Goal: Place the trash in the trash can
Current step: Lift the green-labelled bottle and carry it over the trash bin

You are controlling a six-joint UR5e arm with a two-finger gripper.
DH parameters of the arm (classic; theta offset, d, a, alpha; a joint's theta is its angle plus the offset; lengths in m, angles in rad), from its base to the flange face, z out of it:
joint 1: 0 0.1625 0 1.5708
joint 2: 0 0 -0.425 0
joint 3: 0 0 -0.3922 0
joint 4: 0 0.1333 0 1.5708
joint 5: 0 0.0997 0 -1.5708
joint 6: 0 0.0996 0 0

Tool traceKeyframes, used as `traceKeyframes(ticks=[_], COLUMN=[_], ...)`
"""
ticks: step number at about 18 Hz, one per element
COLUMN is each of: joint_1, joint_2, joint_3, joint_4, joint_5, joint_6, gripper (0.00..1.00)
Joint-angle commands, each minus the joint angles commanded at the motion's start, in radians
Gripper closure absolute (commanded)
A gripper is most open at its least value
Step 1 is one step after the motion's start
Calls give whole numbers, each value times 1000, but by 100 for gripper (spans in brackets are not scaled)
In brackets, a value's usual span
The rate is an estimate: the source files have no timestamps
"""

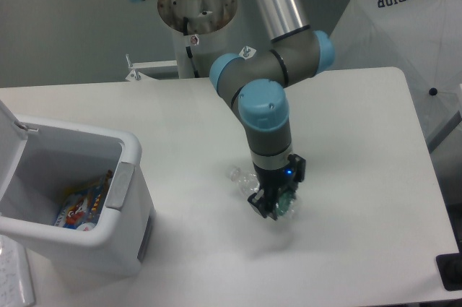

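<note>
A clear plastic bottle with a dark green label (pixel 247 180), the trash, is held in my gripper (pixel 271 208) right of the table's middle. Its neck sticks out to the left and a bit of green shows by the fingers. The gripper points down and is shut on the bottle, which looks slightly off the table top. The trash can (pixel 127 199), a boxy white bin with a grey side panel, stands at the front left with its lid (pixel 9 149) swung up. Colourful wrappers lie inside it. No other bottle is in view.
A white umbrella-like cover (pixel 411 32) printed SUPERIOR stands off the table's back right. The arm's base column (pixel 196 11) rises at the back edge. A white keyboard-like object (pixel 14 278) lies at the front left corner.
</note>
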Motion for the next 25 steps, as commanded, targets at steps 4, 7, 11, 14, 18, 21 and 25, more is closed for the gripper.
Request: traceKeyframes(ticks=[4,7,11,14,18,21,25], joint_1=[-8,-20,-57,-86,-103,-120,-140], joint_2=[-2,-2,11,31,51,72,104], joint_3=[124,192,209,217,250,264,267], joint_4=[3,6,9,9,8,8,8], joint_5=[-5,-6,-6,-6,-8,-8,-6], joint_6=[60,120,276,313,312,301,189], gripper=[37,37,37,37,37,37,37])
